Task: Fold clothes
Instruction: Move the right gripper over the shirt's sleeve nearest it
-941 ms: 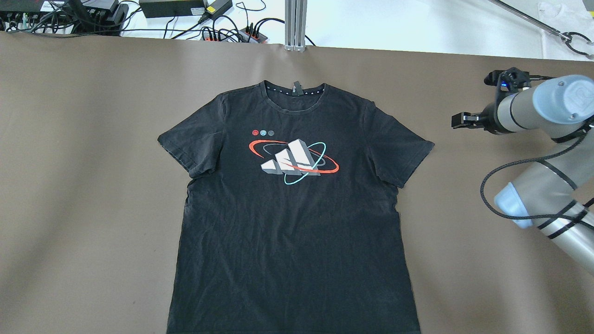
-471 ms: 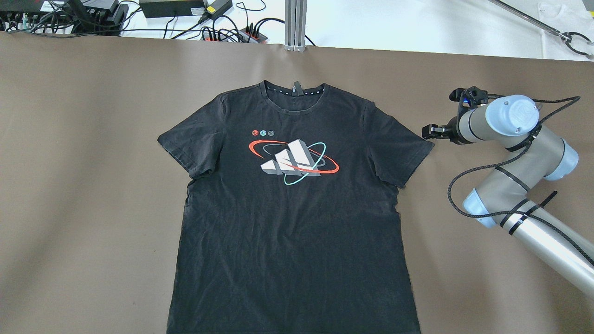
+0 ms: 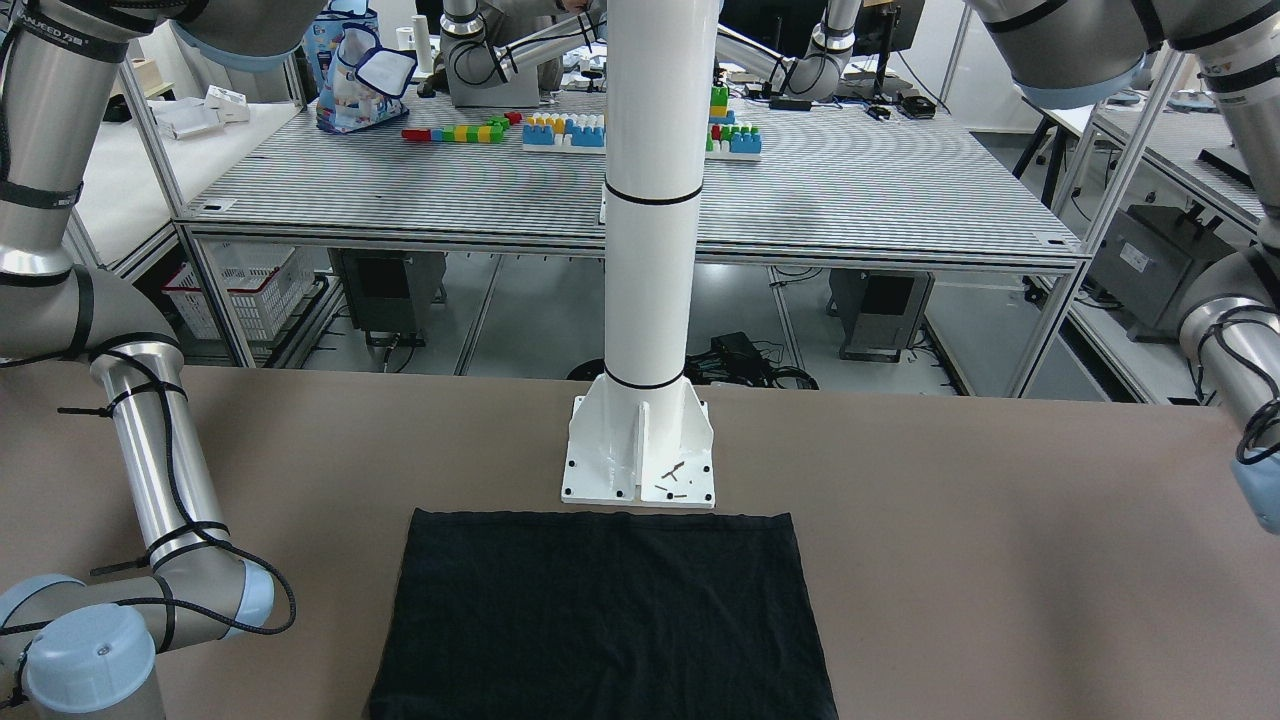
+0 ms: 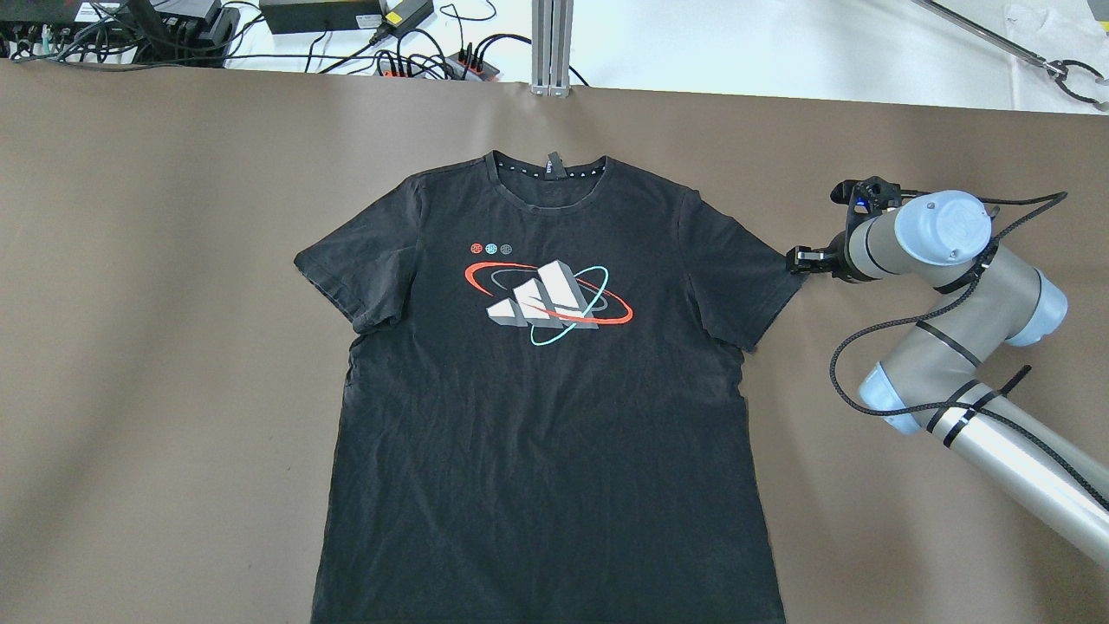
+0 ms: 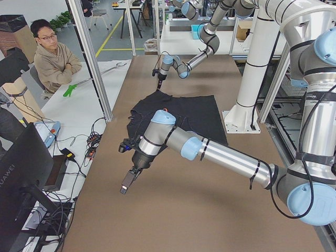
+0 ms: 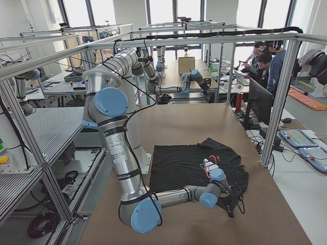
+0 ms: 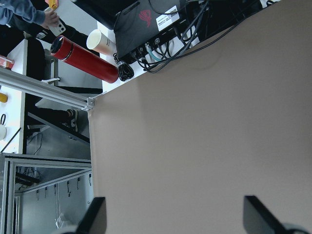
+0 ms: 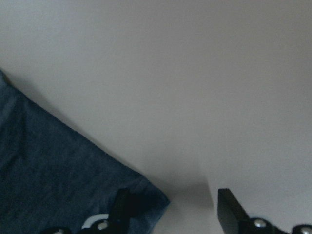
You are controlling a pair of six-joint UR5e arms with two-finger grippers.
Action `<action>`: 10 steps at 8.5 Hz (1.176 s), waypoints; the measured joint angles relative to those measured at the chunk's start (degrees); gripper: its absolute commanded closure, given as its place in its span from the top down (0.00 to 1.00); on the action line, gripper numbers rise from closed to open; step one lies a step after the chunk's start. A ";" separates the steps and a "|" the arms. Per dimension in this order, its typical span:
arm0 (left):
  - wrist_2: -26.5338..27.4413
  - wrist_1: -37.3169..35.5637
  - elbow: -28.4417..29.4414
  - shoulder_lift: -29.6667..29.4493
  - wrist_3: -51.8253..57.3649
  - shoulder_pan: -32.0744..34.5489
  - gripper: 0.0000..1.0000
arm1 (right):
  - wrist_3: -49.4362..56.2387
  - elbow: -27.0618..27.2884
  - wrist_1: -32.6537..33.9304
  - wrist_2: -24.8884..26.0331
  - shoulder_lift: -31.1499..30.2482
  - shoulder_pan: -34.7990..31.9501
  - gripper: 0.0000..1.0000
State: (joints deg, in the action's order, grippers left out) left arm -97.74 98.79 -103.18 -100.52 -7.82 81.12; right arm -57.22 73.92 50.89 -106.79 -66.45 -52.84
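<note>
A black T-shirt (image 4: 546, 390) with a red, white and teal chest print lies flat and face up on the brown table, collar at the far side. In the front-facing view only its plain lower part (image 3: 600, 620) shows. My right gripper (image 4: 795, 258) is at the tip of the shirt's right-hand sleeve. In the right wrist view it (image 8: 173, 197) is open, low over the table, with the sleeve corner (image 8: 73, 180) under one finger (image 8: 122, 202). My left gripper (image 7: 175, 212) is open over bare table, well left of the shirt (image 5: 184, 113), near the table's edge (image 5: 126, 186).
The white pillar's base plate (image 3: 640, 450) stands just behind the shirt's hem. Cables and power strips (image 4: 416, 56) line the far edge beside an aluminium post (image 4: 552, 43). A red bottle (image 7: 83, 58) and a paper cup (image 7: 101, 41) sit beyond the table's end. A person (image 5: 52, 58) sits nearby.
My right arm has moved slightly left and down towards the table, bringing its gripper from just beside the shirt to the sleeve tip. The shirt has not moved.
</note>
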 measured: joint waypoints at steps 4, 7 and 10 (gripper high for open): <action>0.00 0.00 0.03 0.12 0.04 0.00 1.00 | 0.03 -0.04 0.07 0.00 0.55 0.25 0.00; 0.00 0.00 0.07 0.14 0.09 0.00 1.00 | 1.11 1.80 0.17 -0.35 0.79 0.26 0.00; 0.00 0.00 0.08 0.15 0.09 0.00 1.00 | 1.10 10.55 4.96 -1.10 1.28 0.53 0.00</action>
State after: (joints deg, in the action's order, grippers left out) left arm -97.74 98.79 -103.10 -100.37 -7.73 81.12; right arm -56.12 84.47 55.84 -107.89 -65.16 -52.31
